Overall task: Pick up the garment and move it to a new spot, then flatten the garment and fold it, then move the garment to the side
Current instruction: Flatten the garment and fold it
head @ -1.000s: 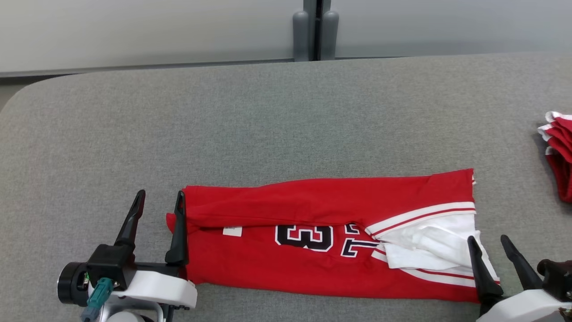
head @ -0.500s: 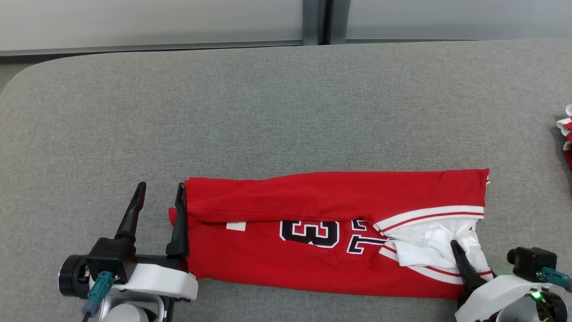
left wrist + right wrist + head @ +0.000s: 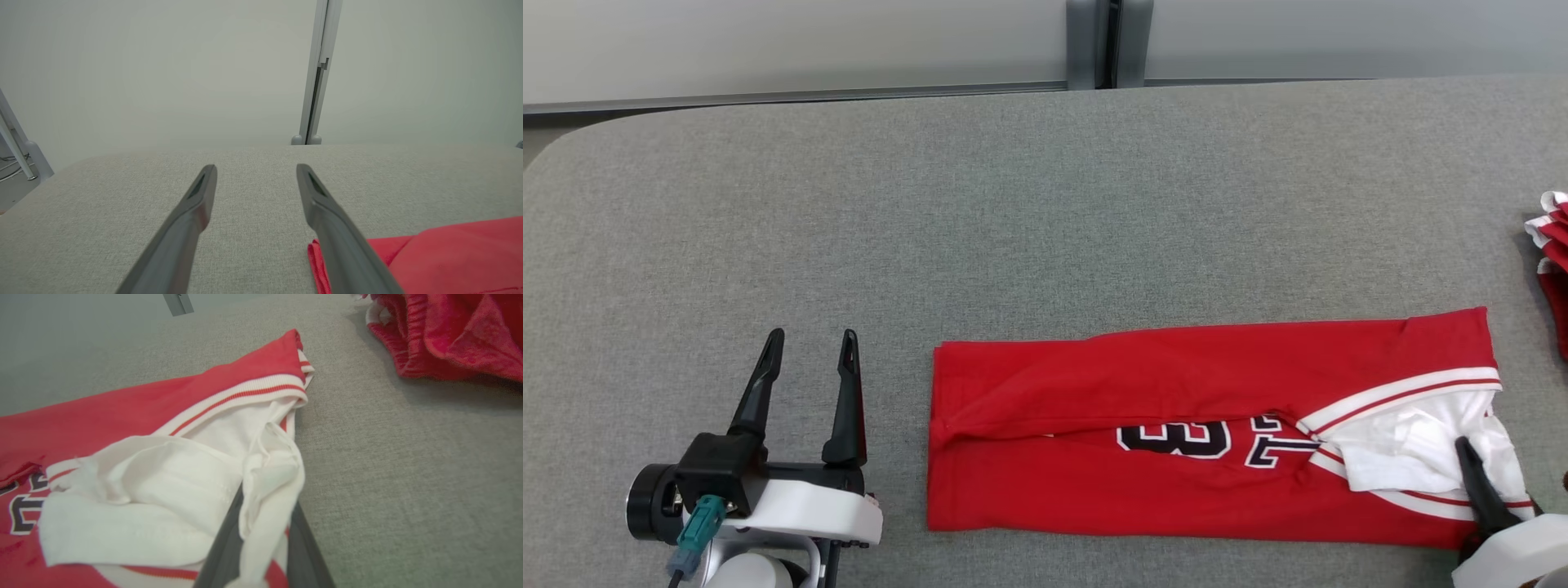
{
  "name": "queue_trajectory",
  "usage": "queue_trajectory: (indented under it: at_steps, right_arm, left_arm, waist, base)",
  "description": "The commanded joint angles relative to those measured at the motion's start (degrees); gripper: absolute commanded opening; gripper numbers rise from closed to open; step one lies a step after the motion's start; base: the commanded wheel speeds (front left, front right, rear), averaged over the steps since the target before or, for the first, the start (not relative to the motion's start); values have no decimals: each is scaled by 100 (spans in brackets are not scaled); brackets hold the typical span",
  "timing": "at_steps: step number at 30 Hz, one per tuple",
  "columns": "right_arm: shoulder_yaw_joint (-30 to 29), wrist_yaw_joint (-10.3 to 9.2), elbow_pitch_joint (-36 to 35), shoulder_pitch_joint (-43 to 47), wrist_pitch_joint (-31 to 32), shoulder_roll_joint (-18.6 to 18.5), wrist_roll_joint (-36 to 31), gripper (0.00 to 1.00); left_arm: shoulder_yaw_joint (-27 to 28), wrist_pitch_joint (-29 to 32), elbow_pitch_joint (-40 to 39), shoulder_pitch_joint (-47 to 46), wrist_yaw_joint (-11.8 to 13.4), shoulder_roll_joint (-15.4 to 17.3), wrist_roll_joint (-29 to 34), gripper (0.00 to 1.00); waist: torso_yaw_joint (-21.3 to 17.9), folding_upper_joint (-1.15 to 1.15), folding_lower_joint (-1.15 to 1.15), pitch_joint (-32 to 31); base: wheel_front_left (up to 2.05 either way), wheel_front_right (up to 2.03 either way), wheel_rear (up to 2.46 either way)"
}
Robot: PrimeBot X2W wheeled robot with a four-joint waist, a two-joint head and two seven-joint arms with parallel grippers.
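The garment (image 3: pixel 1176 384) is a red jersey with black-and-white numbers, folded into a long strip across the grey table (image 3: pixel 1013 204). Its white-lined end points right. At that end my right gripper (image 3: pixel 1474 453) is shut on the white fabric. The right wrist view has the white cloth (image 3: pixel 184 486) bunched between the two dark fingers (image 3: pixel 222 547), which hides their tips. At the lower left my left gripper (image 3: pixel 813 336) stands open and empty, a short gap left of the garment's red end. That end (image 3: pixel 449 257) lies right of the open left gripper (image 3: pixel 256 167) in its wrist view.
Another pile of red-and-white cloth (image 3: pixel 1553 269) lies at the table's right edge, close beyond the garment's end; it also shows up close (image 3: pixel 449 330). A grey wall with a post (image 3: pixel 1107 41) stands behind the table's far edge. The table's rounded left corner is at upper left.
My right gripper has shut on the garment's white end and drawn it rightward. The red end has slid away from the left gripper's finger. The left gripper stays open.
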Motion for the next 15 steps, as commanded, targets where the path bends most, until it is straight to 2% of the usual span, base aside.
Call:
queue_trajectory:
  at_steps: [1, 5, 9, 15]
  right_arm:
    - [-71, -14, -18, 36, -37, -81, -9, 0]
    - [-168, -14, -423, 18, -66, -212, -234, 0]
    - [-37, -13, -1315, -122, 130, -291, -842, 0]
    - [703, -13, -2670, -416, 869, -162, -1461, 0]
  left_arm:
    - [39, -23, -23, 30, -44, 15, 48, 100]
    - [95, -22, -37, 97, -28, 10, 46, 100]
    - [163, -23, -73, 140, -10, 16, 42, 100]
    - [158, -23, -78, 118, -72, -17, 37, 100]
  waist:
    - [-12, 0, 0, -17]
    - [-76, 0, 0, -77]
    - [-176, 0, 0, -133]
    - [-218, 0, 0, -198]
  base:
    - [0, 0, 0]
    - [0, 0, 0]
    - [0, 0, 0]
    - [0, 0, 0]
